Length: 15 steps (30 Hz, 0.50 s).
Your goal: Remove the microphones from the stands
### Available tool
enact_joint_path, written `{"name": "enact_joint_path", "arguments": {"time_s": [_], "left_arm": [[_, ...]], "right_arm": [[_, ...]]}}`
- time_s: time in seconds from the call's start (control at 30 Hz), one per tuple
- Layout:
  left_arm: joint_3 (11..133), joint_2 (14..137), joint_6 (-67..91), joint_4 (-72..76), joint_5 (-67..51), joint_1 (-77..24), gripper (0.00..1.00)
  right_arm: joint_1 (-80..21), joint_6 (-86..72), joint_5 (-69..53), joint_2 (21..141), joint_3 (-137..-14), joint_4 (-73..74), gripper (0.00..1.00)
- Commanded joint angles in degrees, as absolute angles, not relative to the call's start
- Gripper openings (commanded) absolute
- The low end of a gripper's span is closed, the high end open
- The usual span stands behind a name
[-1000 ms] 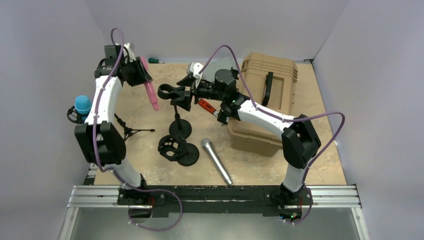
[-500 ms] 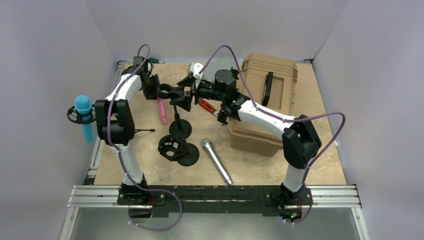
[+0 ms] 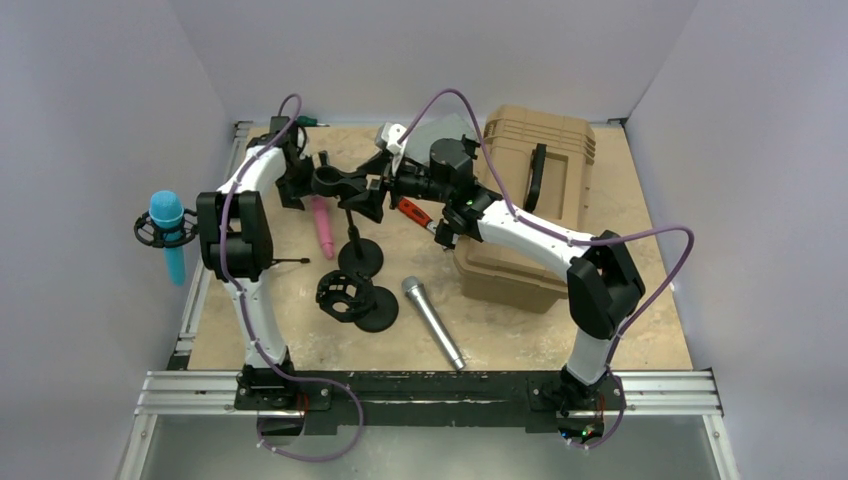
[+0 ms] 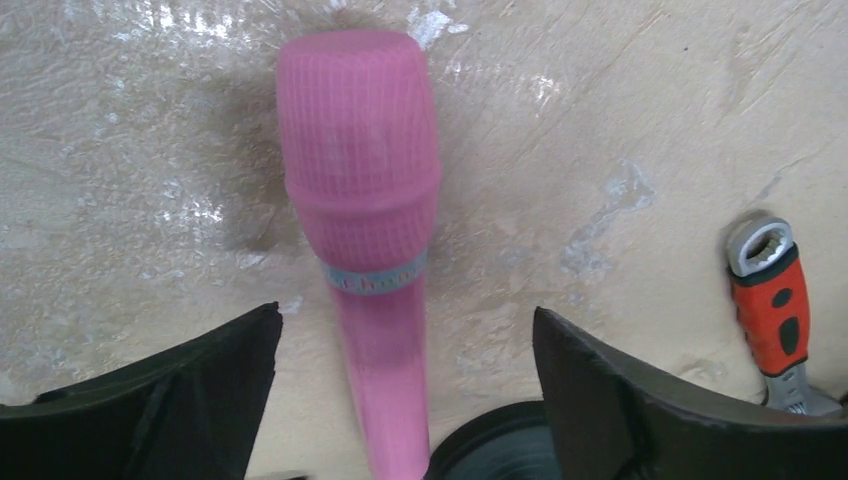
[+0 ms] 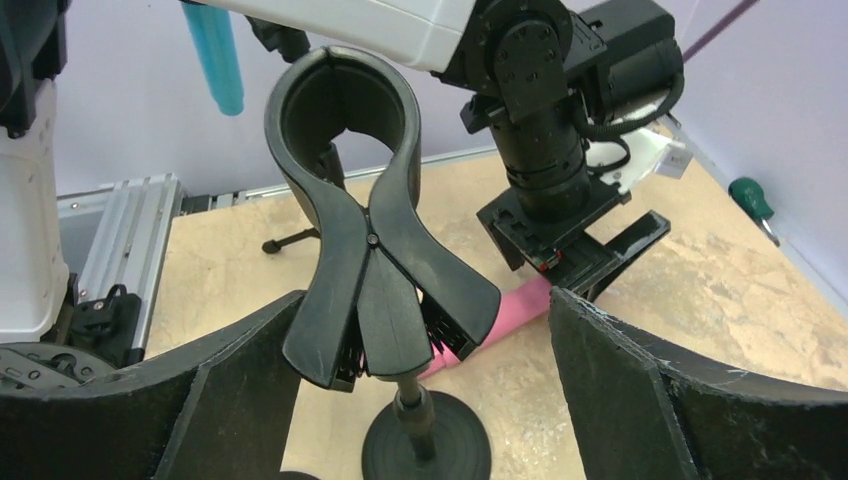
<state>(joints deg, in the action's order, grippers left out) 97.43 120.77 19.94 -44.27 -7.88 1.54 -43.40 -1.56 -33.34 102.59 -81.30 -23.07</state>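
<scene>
The pink microphone (image 3: 323, 227) lies on the table left of the stand, its mesh head (image 4: 362, 150) pointing away from the wrist camera. My left gripper (image 4: 405, 315) hangs open just above its handle, both fingers clear of it. The black stand (image 3: 358, 255) holds an empty spring clip (image 5: 350, 190) on its post. My right gripper (image 5: 425, 300) is open, with one finger on each side of the clip's squeeze handles. From the right wrist view, the pink microphone (image 5: 512, 305) shows behind the clip, under the left gripper (image 5: 580, 250).
A blue microphone (image 3: 166, 216) stands in a ring holder at the far left. A silver microphone (image 3: 432, 322) lies near the front. A second black stand (image 3: 352, 297), a tan case (image 3: 525, 195), a red-handled tool (image 4: 770, 312) and a green screwdriver (image 3: 310, 121) are around.
My left arm swung down from a raised pose with the pink microphone, brought it to the table beside the stand and opened, letting it go. The right arm barely moved.
</scene>
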Motion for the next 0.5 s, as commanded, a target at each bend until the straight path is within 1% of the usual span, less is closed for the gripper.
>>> {"name": "enact_joint_path", "arguments": {"time_s": [0.0, 0.1, 0.27, 0.47], "left_arm": [[100.6, 118.1, 20.1, -45.7, -10.3, 2.1, 0.97], [100.0, 115.3, 20.8, -45.4, -11.3, 2.1, 1.0], [98.7, 108.7, 21.8, -45.2, -11.9, 2.2, 1.0], [95.2, 97.0, 22.5, -42.8, -13.3, 2.4, 1.0]], "right_arm": [[-43.7, -3.4, -30.6, 99.8, -83.2, -20.6, 0.86], [-43.8, -4.9, -29.9, 99.1, -83.9, -18.6, 0.86], [-43.8, -8.4, -30.4, 97.3, -83.5, -17.1, 0.87], [-43.8, -13.3, -29.8, 95.6, -84.2, -14.8, 0.88]]}}
